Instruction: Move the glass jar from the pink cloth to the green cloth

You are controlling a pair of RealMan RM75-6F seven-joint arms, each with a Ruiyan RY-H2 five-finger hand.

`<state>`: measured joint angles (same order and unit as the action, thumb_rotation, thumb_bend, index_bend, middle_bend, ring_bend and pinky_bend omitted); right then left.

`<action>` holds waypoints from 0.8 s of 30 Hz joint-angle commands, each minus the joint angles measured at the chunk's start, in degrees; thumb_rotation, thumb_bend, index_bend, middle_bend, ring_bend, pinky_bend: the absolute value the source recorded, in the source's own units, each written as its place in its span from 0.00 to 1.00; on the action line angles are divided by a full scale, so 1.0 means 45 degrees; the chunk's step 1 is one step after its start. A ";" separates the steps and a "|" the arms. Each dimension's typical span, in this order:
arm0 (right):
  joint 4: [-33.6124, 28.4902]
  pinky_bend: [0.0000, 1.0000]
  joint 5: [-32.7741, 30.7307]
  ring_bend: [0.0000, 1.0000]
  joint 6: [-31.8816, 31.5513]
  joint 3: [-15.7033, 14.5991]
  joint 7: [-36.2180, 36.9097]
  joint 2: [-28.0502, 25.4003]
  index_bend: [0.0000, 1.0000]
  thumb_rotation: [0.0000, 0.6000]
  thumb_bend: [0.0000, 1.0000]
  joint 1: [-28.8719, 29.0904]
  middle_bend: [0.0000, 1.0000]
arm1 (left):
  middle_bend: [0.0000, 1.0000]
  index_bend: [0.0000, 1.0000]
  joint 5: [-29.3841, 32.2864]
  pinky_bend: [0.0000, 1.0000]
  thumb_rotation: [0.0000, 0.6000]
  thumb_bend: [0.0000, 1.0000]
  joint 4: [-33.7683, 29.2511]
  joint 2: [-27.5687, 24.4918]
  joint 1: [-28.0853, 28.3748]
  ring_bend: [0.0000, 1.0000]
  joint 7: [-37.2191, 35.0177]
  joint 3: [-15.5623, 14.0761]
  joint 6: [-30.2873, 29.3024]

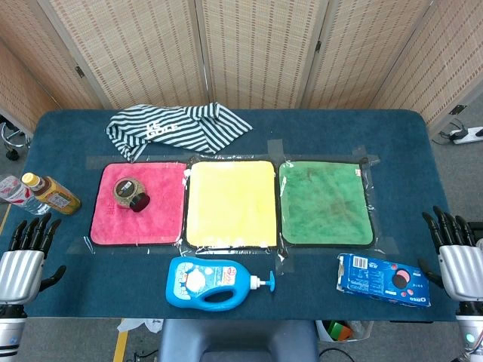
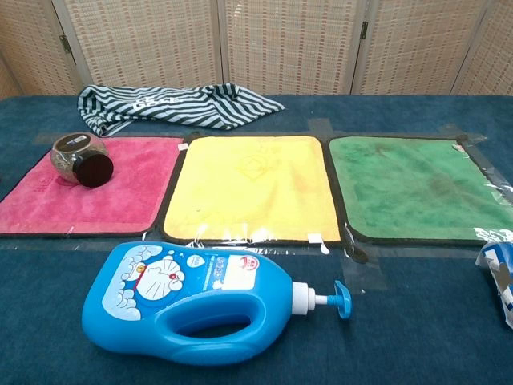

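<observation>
**Status: transfer not started — jar on pink cloth, both robot hands idle**

The jar lies on its side on the pink cloth, in the far-left part, dark lid pointing toward the near right. The green cloth is bare. No part of the task is done: reach, grasp, carry and placement all remain.

The left robot hand hovers at the near-left bench corner, fingers spread, holding nothing. The right robot hand hovers at the near-right corner in the same condition. Neither appears in the chest view.

Clearances:
- The left robot hand is the nearer to the jar; the path across the near half of the pink cloth is open.
- Two bottles lie on the bench at its left edge, beside the left robot hand; avoid them on the reach.
- A yellow cloth lies between pink and green; nothing stands on it, so the carry path is likely unobstructed.
- A striped garment lies behind the cloths, a detergent bottle and a biscuit pack in front. Keep the carry between them.
- A jar lying on its side may roll when touched.
</observation>
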<state>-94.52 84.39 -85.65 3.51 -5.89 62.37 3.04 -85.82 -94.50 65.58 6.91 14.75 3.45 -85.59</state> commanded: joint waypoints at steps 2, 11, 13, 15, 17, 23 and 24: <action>0.0049 0.00 0.0022 0.00 0.0007 -0.0009 -0.0006 0.0061 0.00 1.00 0.34 -0.0003 0.00 | 0.07 0.10 -0.0006 0.00 1.00 0.26 0.0089 0.0033 0.0042 0.07 0.0084 0.0006 0.0037; 0.0115 0.00 0.0244 0.00 -0.0239 -0.0031 0.0107 0.0021 0.00 1.00 0.34 -0.0105 0.00 | 0.08 0.10 -0.0292 0.06 1.00 0.26 0.0115 -0.0101 0.0210 0.08 -0.0917 -0.0028 0.0189; 0.0121 0.00 0.0305 0.00 -0.0310 -0.0039 0.0131 -0.0024 0.00 1.00 0.34 -0.0136 0.00 | 0.08 0.09 -0.0433 0.06 1.00 0.26 0.0081 -0.0197 0.0295 0.08 -0.1261 -0.0027 0.0243; 0.0119 0.00 0.0343 0.00 -0.0372 -0.0037 0.0147 -0.0067 0.00 1.00 0.34 -0.0164 0.00 | 0.08 0.09 -0.0693 0.07 1.00 0.26 0.0056 -0.0247 0.0397 0.09 -0.1576 -0.0043 0.0250; 0.0100 0.00 0.0396 0.00 -0.0436 -0.0024 0.0185 -0.0111 0.00 1.00 0.34 -0.0180 0.00 | 0.08 0.08 -0.0926 0.07 1.00 0.26 -0.0025 -0.0354 0.0580 0.09 -0.2131 -0.0089 0.0454; 0.0055 0.00 0.0646 0.00 -0.0511 -0.0051 0.0220 -0.0254 0.00 1.00 0.34 -0.0169 0.00 | 0.08 0.06 -0.1398 0.11 1.00 0.26 -0.0273 -0.0618 0.1323 0.10 -0.2884 -0.0018 0.1218; 0.0043 0.00 0.0674 0.00 -0.0524 -0.0048 0.0215 -0.0274 0.00 1.00 0.34 -0.0166 0.00 | 0.08 0.06 -0.1465 0.11 1.00 0.26 -0.0311 -0.0621 0.1457 0.11 -0.2933 0.0007 0.1342</action>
<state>-94.30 87.40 -87.98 3.29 -4.91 61.16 2.28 -91.87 -95.58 63.01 12.82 1.99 3.33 -80.18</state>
